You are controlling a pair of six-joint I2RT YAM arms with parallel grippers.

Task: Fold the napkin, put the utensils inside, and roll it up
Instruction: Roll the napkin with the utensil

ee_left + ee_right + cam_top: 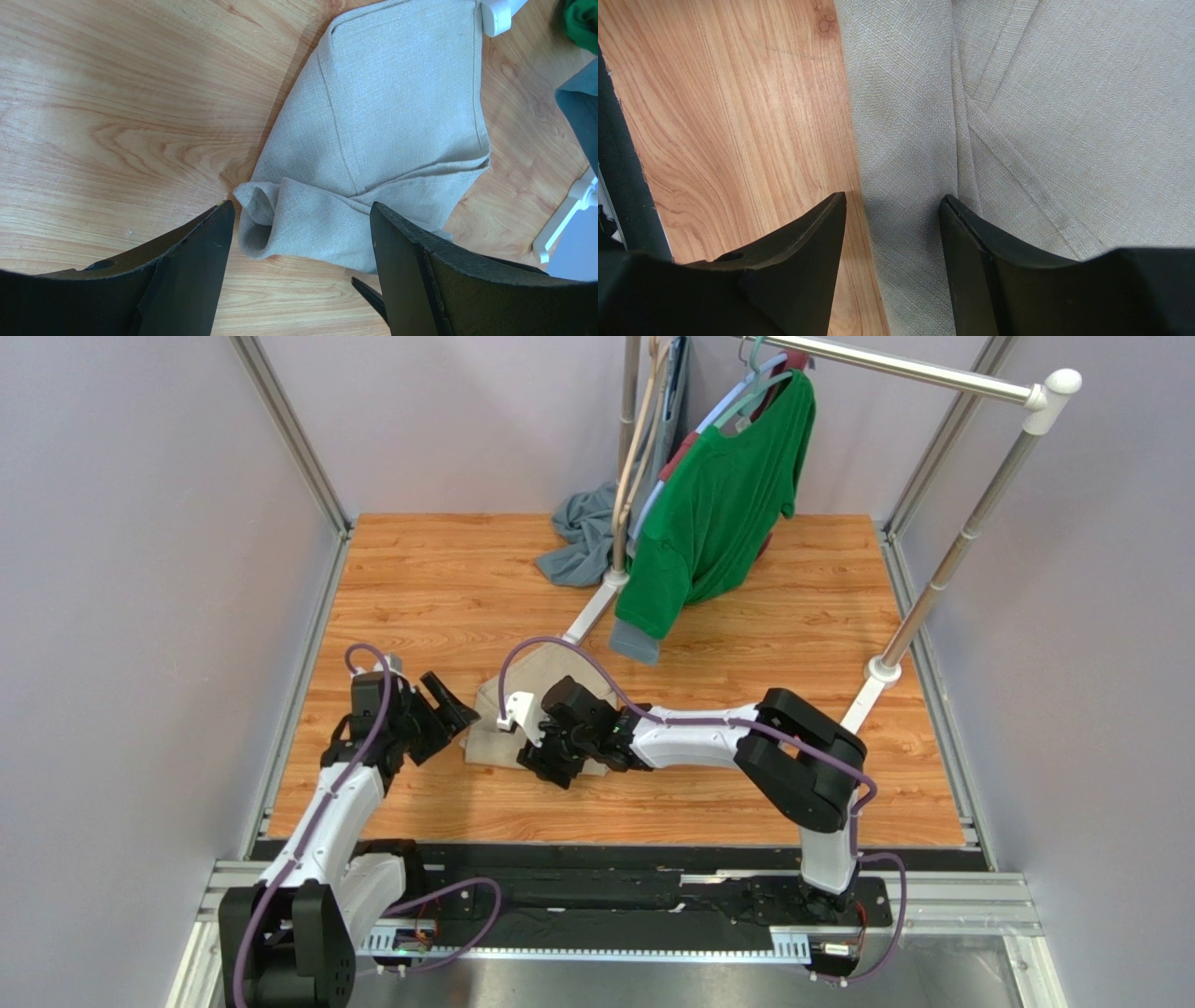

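Observation:
The beige napkin (pixel 501 704) lies folded on the wooden table, its near edge curled into a loose roll (pixel 270 224). A slim dark tip of a gripper finger shows near that edge. My left gripper (pixel 446 706) hovers open just left of the napkin, and the rolled end sits ahead between its fingers (pixel 302 204). My right gripper (pixel 556 751) is low over the napkin's near side, open, with a folded strip of cloth (pixel 899 140) running between its fingers (pixel 892 198).
A clothes rack stands behind, with a white foot (pixel 601 599) close to the napkin's far side and a post base (pixel 884 669) to the right. A green shirt (pixel 723 490) hangs from it, next to a grey-blue cloth (pixel 578 532). The table's black front edge (pixel 619 175) is near.

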